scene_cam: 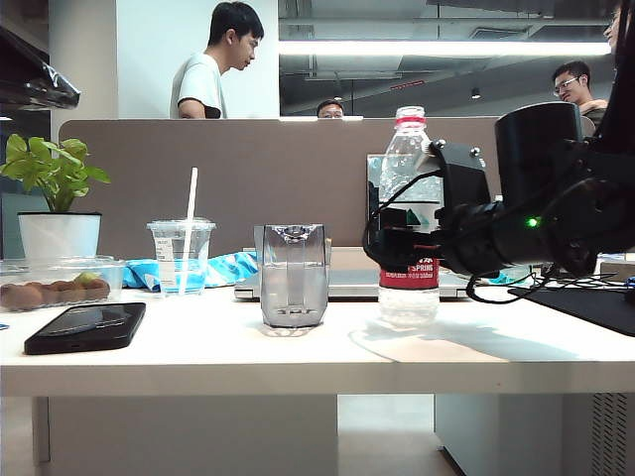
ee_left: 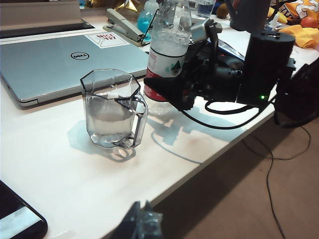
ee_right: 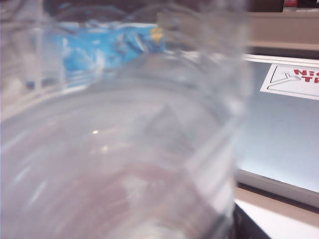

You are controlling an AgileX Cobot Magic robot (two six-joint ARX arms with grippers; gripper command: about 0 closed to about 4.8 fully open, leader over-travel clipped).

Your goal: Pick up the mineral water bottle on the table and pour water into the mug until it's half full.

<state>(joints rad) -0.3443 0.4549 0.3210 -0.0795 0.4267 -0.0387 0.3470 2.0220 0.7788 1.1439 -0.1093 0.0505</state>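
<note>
The mineral water bottle (scene_cam: 409,149) stands upright on the white table (scene_cam: 198,347), right of the mug (scene_cam: 293,278). My right gripper (scene_cam: 402,248) reaches in from the right at label height, open, with a finger on either side of the bottle (ee_left: 169,35). The bottle's clear wall (ee_right: 124,149) fills the right wrist view and hides the jaws. The faceted glass mug (ee_left: 112,109) holds water (scene_cam: 293,293) to about half its height. My left gripper (ee_left: 144,224) hangs shut and empty over the table's front edge (ee_left: 199,169), well short of the mug.
A black phone (scene_cam: 84,327) lies front left. A plastic cup with a white straw (scene_cam: 181,256), a food container (scene_cam: 55,283) and a potted plant (scene_cam: 55,198) stand behind it. A closed laptop (ee_left: 60,59) and a stapler (ee_left: 124,25) lie beyond the mug.
</note>
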